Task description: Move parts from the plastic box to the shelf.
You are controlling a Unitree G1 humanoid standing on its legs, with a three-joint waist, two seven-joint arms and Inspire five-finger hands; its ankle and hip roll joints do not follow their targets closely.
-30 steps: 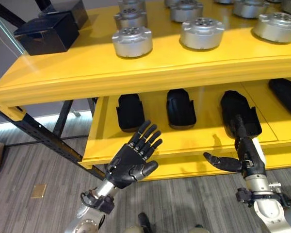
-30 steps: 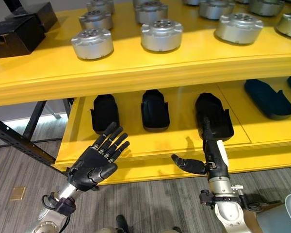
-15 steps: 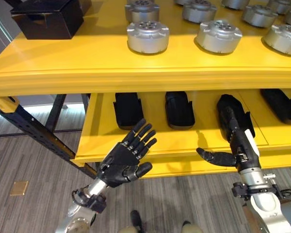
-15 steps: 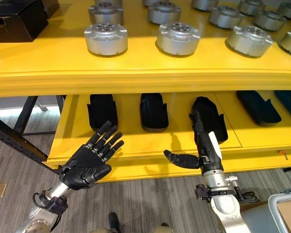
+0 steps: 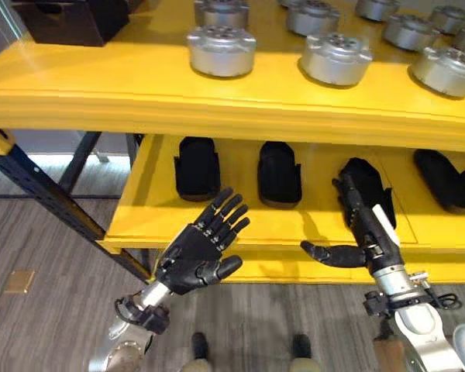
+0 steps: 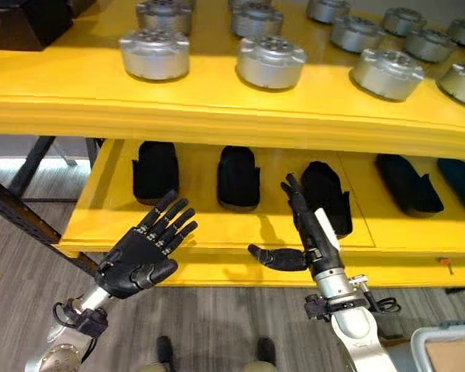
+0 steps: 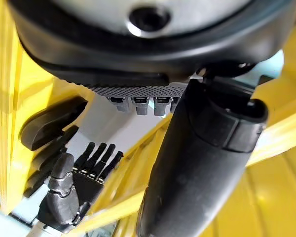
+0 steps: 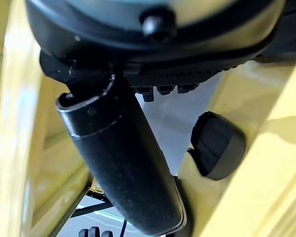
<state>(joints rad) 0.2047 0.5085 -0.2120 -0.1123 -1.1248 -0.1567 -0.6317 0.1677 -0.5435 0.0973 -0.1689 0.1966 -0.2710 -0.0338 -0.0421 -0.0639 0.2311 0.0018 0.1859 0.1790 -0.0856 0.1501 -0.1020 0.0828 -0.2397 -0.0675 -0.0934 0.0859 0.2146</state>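
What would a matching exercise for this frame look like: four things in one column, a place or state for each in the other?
Things:
1. left hand
2. right hand
3. silver round parts
4. black box

Places or states:
A. far left of the top shelf
B. in rows on the top shelf
C. open, empty, in front of the lower shelf's left end
D. open, fingers straight toward a black part on the lower shelf

Pairs: 1-C, 2-D, 3-B, 4-A
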